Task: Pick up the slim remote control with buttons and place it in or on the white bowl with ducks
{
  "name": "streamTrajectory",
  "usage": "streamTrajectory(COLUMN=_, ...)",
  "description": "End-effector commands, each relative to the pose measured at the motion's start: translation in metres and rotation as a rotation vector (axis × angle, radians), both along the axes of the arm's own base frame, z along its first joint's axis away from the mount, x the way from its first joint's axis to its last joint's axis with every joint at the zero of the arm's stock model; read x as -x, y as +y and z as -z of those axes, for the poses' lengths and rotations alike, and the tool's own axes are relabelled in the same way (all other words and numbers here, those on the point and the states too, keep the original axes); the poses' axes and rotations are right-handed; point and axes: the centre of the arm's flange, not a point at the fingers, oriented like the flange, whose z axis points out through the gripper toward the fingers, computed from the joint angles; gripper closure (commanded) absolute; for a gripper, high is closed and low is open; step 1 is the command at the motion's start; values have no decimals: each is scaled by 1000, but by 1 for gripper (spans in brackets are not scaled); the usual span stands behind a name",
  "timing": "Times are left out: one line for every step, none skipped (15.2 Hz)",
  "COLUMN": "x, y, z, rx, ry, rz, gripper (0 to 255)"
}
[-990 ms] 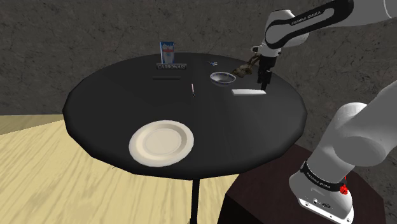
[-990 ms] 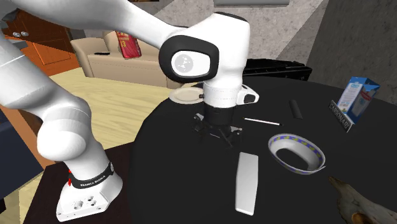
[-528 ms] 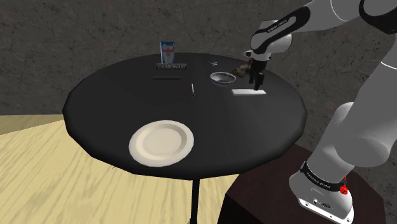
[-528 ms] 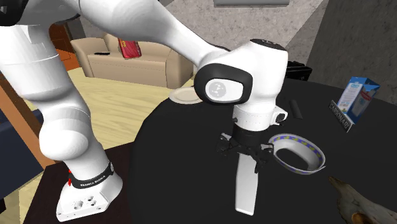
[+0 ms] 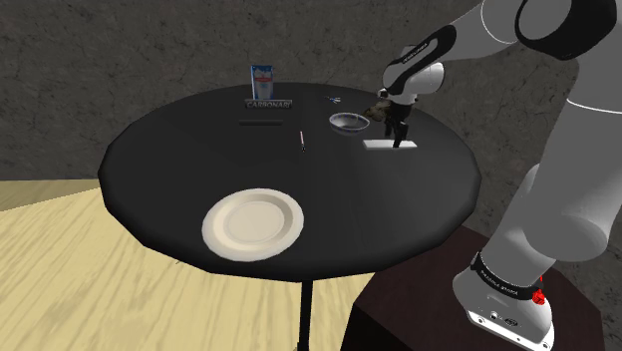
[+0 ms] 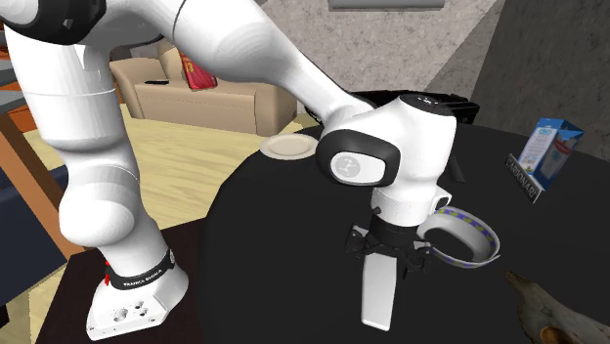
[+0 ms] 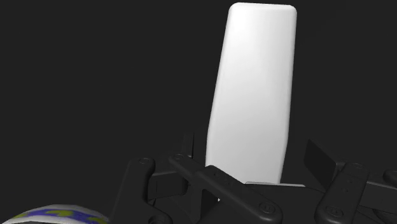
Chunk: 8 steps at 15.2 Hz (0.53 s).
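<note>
The remote (image 5: pixel 382 146) is drawn as a plain white slim slab, lying flat on the black round table (image 5: pixel 199 170). My black gripper (image 5: pixel 397 138) hangs low over its end nearest the bowl, and its fingers stand open. In the wrist view the remote (image 7: pixel 254 95) stretches away from the gripper (image 7: pixel 251 162), its near end between the two fingers (image 7: pixel 188 151), with gaps on both sides. In the second exterior view the gripper (image 6: pixel 389 262) is over the remote (image 6: pixel 377 293). The white bowl (image 5: pixel 348 122) (image 6: pixel 459 237), with a blue and yellow rim, stands close beside it. Its rim (image 7: pixel 57 215) also peeks in beside the hand.
A white plate (image 5: pixel 253 223) sits near the table's front edge. At the back are a small carton (image 5: pixel 262 80), a name sign (image 5: pixel 269 104), a dark flat bar (image 5: pixel 264 122) and a thin stick (image 5: pixel 302 138). A brown lump (image 6: pixel 543 308) lies beyond the bowl. The stand (image 5: pixel 439 309) is lower right.
The arm has swung toward the shoulder view's left and come down, bringing the open gripper from beside the remote to right over its end. The remote and bowl have not moved.
</note>
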Motion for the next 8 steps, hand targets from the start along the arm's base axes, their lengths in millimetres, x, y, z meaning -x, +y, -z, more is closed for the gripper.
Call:
streamTrajectory(x=0, y=0, z=14, rx=0, ry=0, rz=0, gripper=0)
streamTrajectory(x=0, y=0, z=14, rx=0, ry=0, rz=0, gripper=0)
streamTrajectory(x=1, y=0, z=14, rx=0, ry=0, rz=0, gripper=0)
streamTrajectory(x=1, y=0, z=14, rx=0, ry=0, rz=0, gripper=0)
streamTrajectory(x=1, y=0, z=14, rx=0, ry=0, rz=0, gripper=0)
streamTrajectory(x=0, y=0, z=14, rx=0, ry=0, rz=0, gripper=0)
streamTrajectory(x=0, y=0, z=14, rx=0, ry=0, rz=0, gripper=0)
streamTrajectory(x=0, y=0, z=14, rx=0, ry=0, rz=0, gripper=0)
